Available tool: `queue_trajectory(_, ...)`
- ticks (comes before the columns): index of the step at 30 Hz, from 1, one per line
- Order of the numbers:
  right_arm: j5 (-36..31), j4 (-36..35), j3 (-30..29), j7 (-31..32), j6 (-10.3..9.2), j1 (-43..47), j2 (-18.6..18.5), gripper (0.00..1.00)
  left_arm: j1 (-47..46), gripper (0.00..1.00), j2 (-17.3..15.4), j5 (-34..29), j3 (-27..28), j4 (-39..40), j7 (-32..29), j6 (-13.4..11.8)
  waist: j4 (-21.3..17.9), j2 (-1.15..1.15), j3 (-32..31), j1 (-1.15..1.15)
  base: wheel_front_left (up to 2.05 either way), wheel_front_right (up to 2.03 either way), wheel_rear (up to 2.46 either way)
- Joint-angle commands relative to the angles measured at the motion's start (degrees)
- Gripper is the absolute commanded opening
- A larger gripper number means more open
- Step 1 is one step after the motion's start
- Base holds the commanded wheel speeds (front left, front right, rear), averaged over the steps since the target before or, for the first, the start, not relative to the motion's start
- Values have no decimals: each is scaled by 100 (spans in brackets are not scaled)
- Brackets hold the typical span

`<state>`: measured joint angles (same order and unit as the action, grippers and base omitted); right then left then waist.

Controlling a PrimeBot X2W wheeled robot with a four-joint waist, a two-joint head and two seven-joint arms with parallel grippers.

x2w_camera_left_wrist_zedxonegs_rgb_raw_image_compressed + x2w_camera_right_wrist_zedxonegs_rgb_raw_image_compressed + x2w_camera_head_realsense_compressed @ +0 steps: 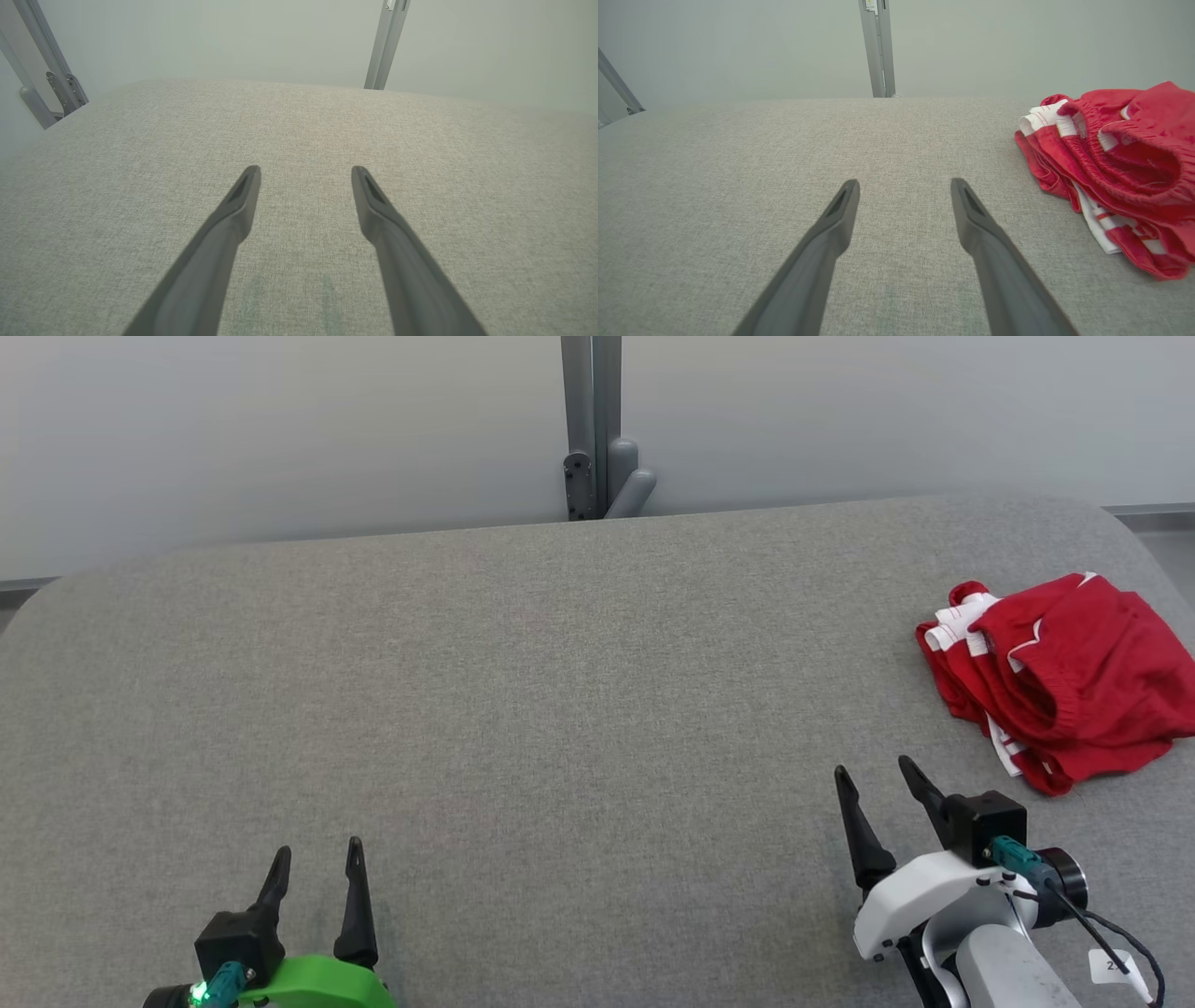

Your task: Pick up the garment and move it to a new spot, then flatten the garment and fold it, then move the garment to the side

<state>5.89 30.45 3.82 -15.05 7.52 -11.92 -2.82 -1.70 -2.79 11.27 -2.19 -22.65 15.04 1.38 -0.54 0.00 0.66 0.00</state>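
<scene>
A red garment (pixel 1074 681) with white stripes and an elastic waistband lies loosely folded at the right edge of the grey table (pixel 560 709). In the right wrist view the garment (pixel 1120 158) sits to the right of the fingers, apart from them. My right gripper (pixel 878 775) hovers open near the front right, a short way left of and nearer than the garment, holding nothing; its fingers are spread in the right wrist view (pixel 903 184). My left gripper (pixel 319 851) is open at the lower left over bare fabric, fingers apart and empty (pixel 304 170).
A grey metal post with a bracket (pixel 593 429) rises behind the table's far edge against a pale wall. The table's rounded corners show at far left and far right; the garment lies close to the right edge.
</scene>
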Motion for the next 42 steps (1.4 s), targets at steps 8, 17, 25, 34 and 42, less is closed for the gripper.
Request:
queue_trajectory(8,13,108,42,11,1,34,18,0,0,0,14,86,-2,-146,-25,63,-7,0,-3,0,0,0,0)
queue_trajectory(17,995,-5,-136,312,1,57,19,0,-101,0,15,999,149,-116,-324,127,-3,0,-6,0,0,0,0)
queue_trajectory(25,1872,-227,-200,485,0,139,15,0,-125,0,11,1810,205,25,-505,183,1,0,-9,0,0,0,0)
queue_trajectory(34,2749,-419,-294,692,0,197,11,0,-176,0,7,2626,291,142,-710,240,5,0,-12,0,0,0,0)
queue_trajectory(42,3459,-565,-383,866,-1,236,7,0,-225,0,4,3283,363,229,-886,288,9,0,-14,0,0,0,0)
